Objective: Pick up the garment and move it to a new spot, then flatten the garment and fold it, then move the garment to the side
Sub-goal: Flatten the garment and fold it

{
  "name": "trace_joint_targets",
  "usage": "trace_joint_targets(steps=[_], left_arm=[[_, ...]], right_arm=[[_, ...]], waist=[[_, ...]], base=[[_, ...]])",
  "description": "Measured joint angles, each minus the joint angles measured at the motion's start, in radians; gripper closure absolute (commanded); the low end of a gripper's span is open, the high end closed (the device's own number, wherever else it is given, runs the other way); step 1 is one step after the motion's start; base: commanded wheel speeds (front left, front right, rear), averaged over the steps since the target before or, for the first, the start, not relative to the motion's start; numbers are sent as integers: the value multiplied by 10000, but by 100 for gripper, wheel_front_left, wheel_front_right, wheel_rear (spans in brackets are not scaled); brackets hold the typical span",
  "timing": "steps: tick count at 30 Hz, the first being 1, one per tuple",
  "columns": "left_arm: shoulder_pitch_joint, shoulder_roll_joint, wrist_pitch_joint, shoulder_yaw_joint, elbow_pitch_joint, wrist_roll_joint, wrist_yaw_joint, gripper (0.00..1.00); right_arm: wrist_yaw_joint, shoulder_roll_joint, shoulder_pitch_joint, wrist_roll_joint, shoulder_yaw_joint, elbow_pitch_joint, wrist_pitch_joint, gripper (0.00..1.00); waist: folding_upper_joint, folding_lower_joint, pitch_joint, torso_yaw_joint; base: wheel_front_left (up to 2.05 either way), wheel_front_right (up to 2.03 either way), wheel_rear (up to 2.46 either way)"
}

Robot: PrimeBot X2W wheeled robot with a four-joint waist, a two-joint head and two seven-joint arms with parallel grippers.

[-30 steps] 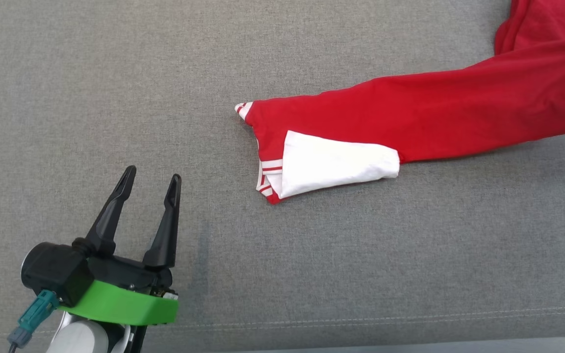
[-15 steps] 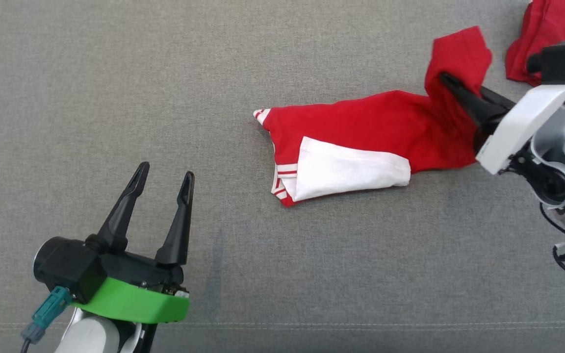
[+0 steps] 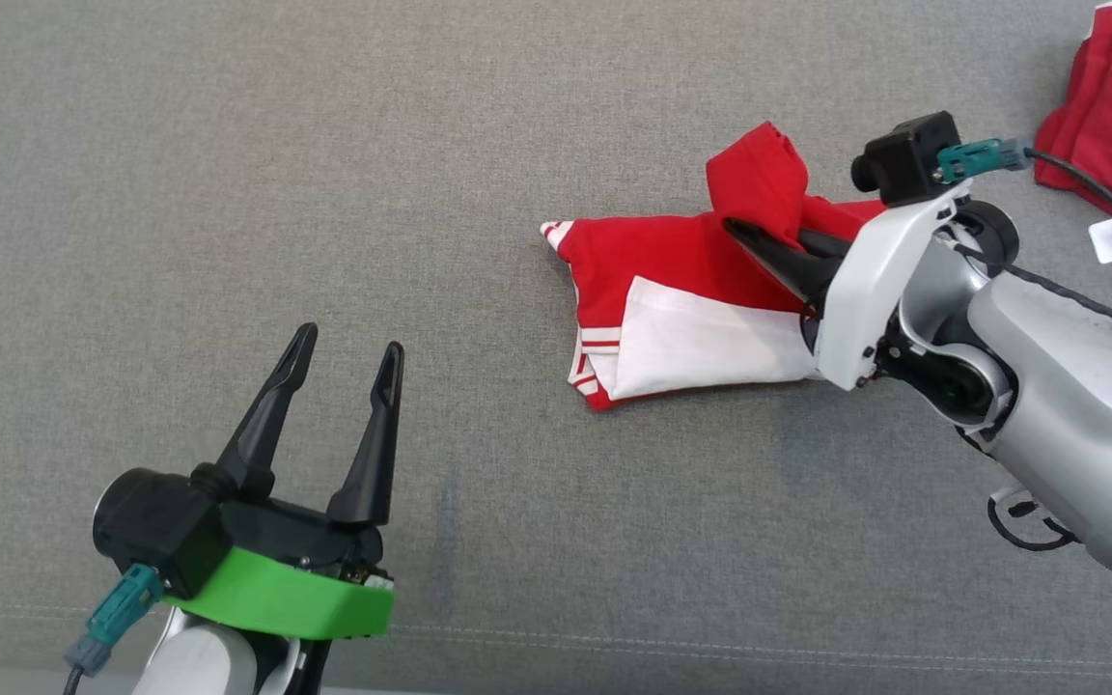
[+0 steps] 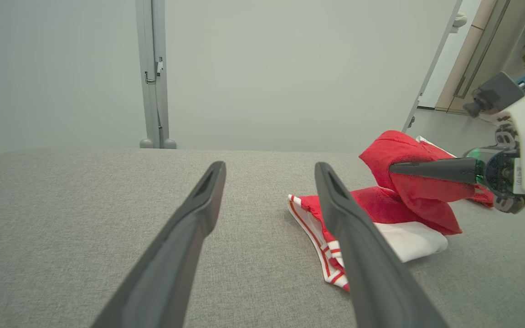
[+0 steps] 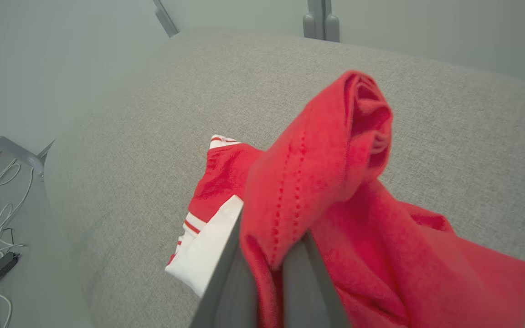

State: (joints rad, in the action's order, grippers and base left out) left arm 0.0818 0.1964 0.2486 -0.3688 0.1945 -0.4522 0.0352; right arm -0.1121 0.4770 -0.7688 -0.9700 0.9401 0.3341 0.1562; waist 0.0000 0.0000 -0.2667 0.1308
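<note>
As the right gripper [image 3: 741,235], pinching a raised red fold [image 3: 759,174], brings it leftward over the white panel [image 3: 710,343], I see the garment [image 3: 653,265] bunched on the grey cushion [image 3: 324,145], no longer stretched long | fold underway, I judge | left gripper [image 3: 348,346] spread, empty, well apart.

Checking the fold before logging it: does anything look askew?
Yes. The garment is bunched, not flat: the right gripper pinches a red fold raised above the rest.
</note>
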Motion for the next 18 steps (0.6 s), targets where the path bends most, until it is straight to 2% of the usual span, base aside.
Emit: trace_joint_targets(steps=[6,8,9,10,14,18], left_arm=[[0,-173,2,-81,-79,0,2,0],[-2,-173,2,-36,-88,0,2,0],[-2,-174,2,-29,-98,0,2,0],[-2,-176,2,-29,-111,0,2,0],[-2,-209,2,-19,-186,0,2,0],[-9,-222,2,71,-247,0,2,0]], right_arm=[[274,-477,-151,428,493,623,441,100],[278,-648,-227,485,654,759,583,66],[307,-734,-253,546,706,792,593,26],[307,-794,-290,640,780,838,617,0],[301,-926,-391,803,989,978,694,0],[286,-1037,-591,1482,1551,1087,752,0]], waist=[[0,0,-10,219],[0,0,-18,255],[0,0,-20,265],[0,0,-18,274],[0,0,11,295],[0,0,103,263]], base=[[0,0,0],[0,0,0],[0,0,0],[0,0,0],[0,0,0],[0,0,0]])
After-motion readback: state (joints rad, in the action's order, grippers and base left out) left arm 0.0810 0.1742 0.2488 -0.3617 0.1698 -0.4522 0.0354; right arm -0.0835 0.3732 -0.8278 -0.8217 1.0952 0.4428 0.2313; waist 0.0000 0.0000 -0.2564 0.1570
